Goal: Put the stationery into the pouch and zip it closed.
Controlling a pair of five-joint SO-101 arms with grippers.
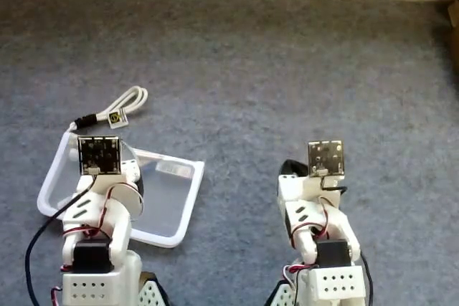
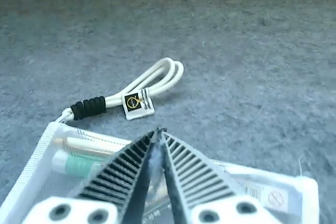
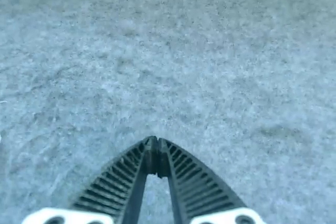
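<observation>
Progress: looks nearly done, with stationery (image 2: pixel 79 156) in pouch (image 1: pixel 168 206), zip unconfirmed, left gripper (image 2: pixel 157 132) and right gripper (image 3: pixel 153 142) pressed together, empty.

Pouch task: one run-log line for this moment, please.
pouch: on carpet, stationery inside | zipped: cannot tell | left end effector: shut, over pouch | right end effector: shut, over carpet | cord: at pouch corner

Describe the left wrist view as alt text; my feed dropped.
The left gripper, shut, sits above a clear white-edged pouch on grey carpet. Inside the pouch lie a cream pen-like stick and a green one. Beyond it lies a looped white cord with a black wrap and a tag.
</observation>
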